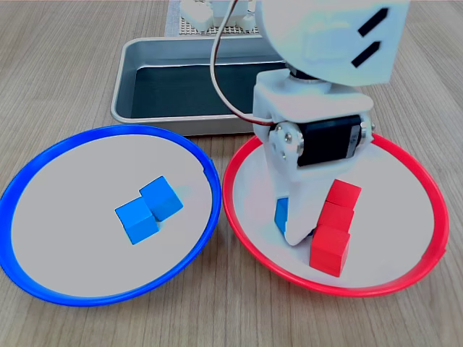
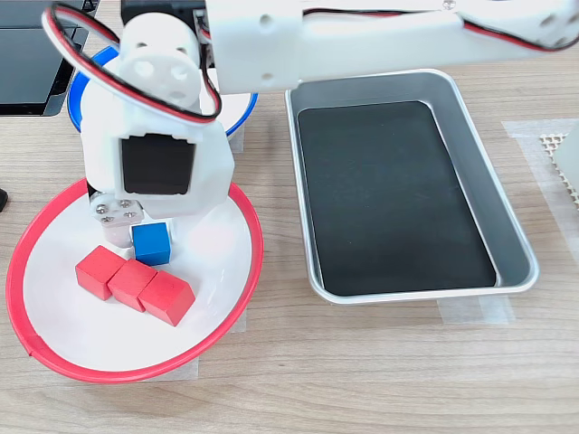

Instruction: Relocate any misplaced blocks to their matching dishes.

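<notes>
Crowding: 3 red cubes [image 2: 134, 283] sit in a touching row beside the blue cube [image 2: 151, 243] on the red-rimmed plate [image 2: 237, 298].
Gripper: the gripper [image 1: 295, 228] stands over the blue cube; whether it grips, I cannot tell.
Beyond: 2 blue cubes [image 1: 148, 209] touch on the blue-rimmed plate [image 1: 43, 278]; farther, a rectangular metal tray [image 1: 137, 108].

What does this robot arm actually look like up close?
The arm is blocky white plastic, with black motor blocks set into the joints. Red, black and white cables loop outside. Two black slots mark the upper shell, and small screws show near the gripper.
</notes>
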Tool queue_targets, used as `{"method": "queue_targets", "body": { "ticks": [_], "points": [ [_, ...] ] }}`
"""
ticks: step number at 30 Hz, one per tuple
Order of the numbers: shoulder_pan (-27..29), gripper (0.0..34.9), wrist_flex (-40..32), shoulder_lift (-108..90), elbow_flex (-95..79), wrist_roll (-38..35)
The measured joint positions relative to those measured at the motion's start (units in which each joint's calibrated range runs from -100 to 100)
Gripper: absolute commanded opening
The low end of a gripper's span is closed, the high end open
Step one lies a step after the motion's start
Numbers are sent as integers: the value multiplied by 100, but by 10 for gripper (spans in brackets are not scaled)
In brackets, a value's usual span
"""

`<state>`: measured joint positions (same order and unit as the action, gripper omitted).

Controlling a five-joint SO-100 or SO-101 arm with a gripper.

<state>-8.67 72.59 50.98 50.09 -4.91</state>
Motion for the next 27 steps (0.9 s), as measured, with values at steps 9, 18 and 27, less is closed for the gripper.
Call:
{"method": "queue_targets", "body": {
  "ticks": [9,18,27],
  "points": [
    [-27,4,98,-784,-209,-49],
    [584,4,155,-1441,-227,-425],
    [1699,4,-179,-1603,-544,-962]
  ]
}}
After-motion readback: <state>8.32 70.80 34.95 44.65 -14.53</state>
